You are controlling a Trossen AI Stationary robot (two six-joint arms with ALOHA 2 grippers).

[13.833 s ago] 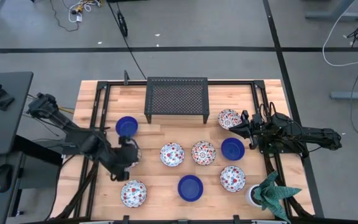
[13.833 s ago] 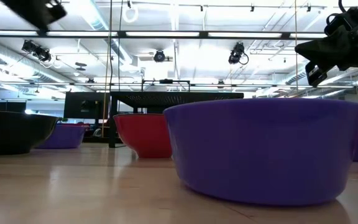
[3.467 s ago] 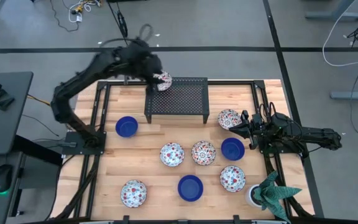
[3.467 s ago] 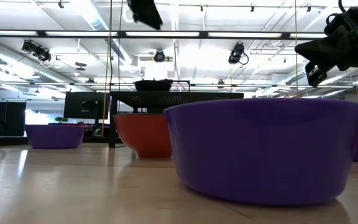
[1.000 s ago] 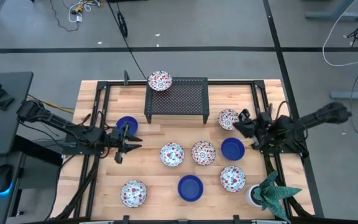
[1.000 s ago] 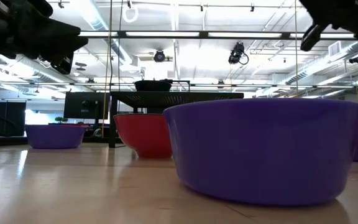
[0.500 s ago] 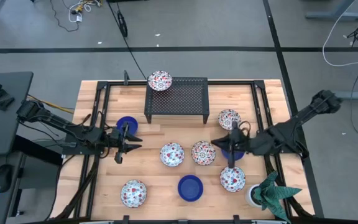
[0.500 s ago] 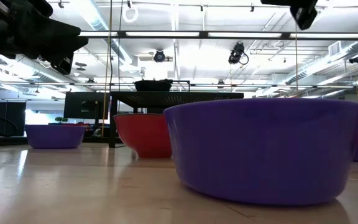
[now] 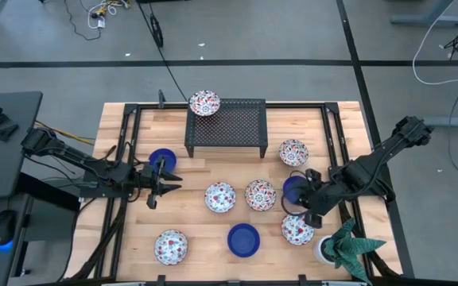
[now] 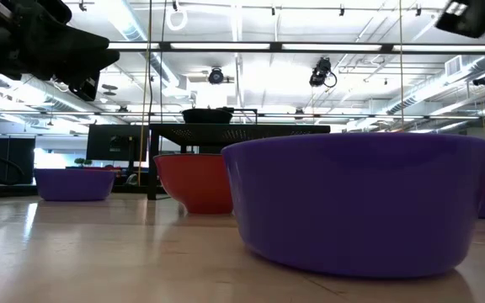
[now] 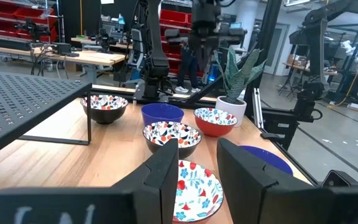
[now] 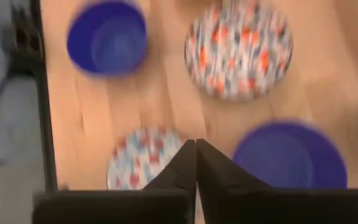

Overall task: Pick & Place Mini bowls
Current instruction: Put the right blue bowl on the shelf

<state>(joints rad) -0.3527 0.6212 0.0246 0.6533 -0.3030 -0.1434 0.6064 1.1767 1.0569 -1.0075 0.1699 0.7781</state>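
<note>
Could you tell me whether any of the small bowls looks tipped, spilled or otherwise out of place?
Nothing is tipped or spilled. One white floral mini bowl sits apart on the corner of the black perforated metal rack, while the other floral and cobalt blue bowls stand upright on the wooden table.

Grey floor (image 9: 277, 32) crossed by dark tape lines; loose cables (image 9: 102, 12) lie on it. Pale wooden worktop (image 9: 213, 230). Ceiling strip lights (image 10: 251, 46), pipes overhead. Red storage bins (image 11: 11, 12) on shelving; workbench (image 11: 73, 56) behind.
</note>
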